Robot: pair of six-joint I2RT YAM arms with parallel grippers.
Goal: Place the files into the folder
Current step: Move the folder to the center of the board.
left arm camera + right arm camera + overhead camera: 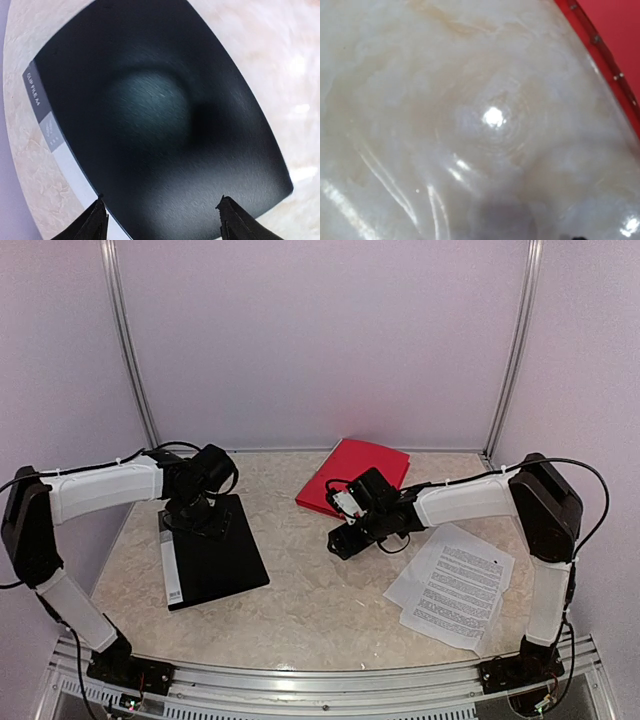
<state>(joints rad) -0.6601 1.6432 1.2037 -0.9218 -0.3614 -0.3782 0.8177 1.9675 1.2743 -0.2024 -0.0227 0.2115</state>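
A black folder [215, 552] lies at the left, its grey spine strip printed "CLIP FILE". The left gripper [162, 224] hovers over it, released, fingers wide apart with nothing between them. Mid-table lies one red folder [355, 475]; just beside it the right gripper [345, 538] hangs spread and empty. The files [455, 585] — at least two densely printed sheets, fanned — lie at the right on the pale marbled table [320, 615], with lilac walls [320, 340] around.
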